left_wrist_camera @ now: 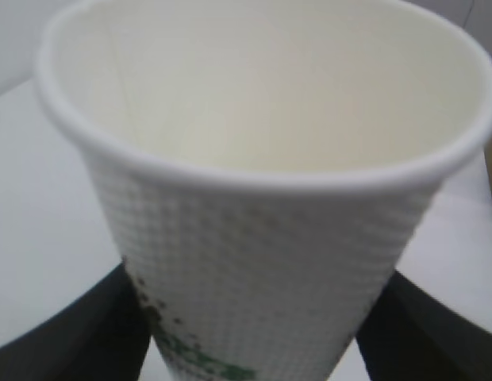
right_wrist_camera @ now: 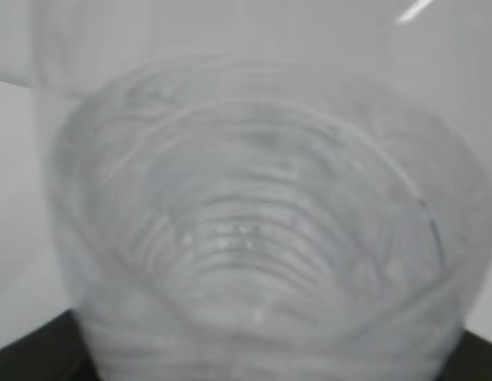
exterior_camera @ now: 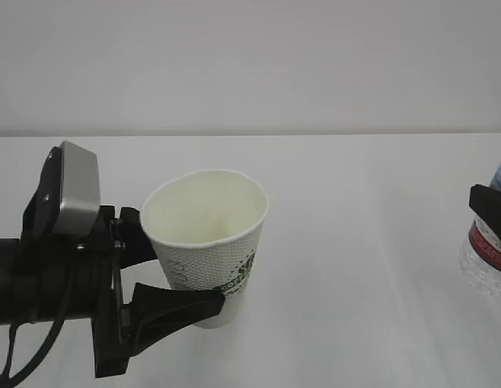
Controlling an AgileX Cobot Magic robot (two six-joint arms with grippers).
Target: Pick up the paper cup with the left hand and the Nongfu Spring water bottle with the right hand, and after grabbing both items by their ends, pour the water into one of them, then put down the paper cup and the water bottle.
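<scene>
1. The paper cup [exterior_camera: 208,242] is held up over the left of the white counter [exterior_camera: 355,242], upright with a slight lean, mouth up. Its cream inside shows no liquid in the left wrist view. Green and dark print marks its lower side.
2. The left end effector [exterior_camera: 182,271] is clamped on the cup's lower half: one black finger [exterior_camera: 174,307] presses the near side and the other reaches behind the far side. In the left wrist view the cup [left_wrist_camera: 262,238] fills the picture, with a black finger at each lower corner, touching its wall.
3. A grey rectangular plate [exterior_camera: 73,190] tops the left wrist, and black cables [exterior_camera: 28,347] hang below the arm.
4. The water bottle [exterior_camera: 489,250] is held up at the right edge of the exterior view, largely cut off. Its clear ribbed base and a red band of label are visible.
5. A black finger [exterior_camera: 489,212] of the right end effector crosses the bottle above the red band, touching it.
6. In the right wrist view the clear ribbed bottle [right_wrist_camera: 262,238] fills the picture, blurred, with dark finger tips at both lower corners; the right end effector is clamped on it.
</scene>
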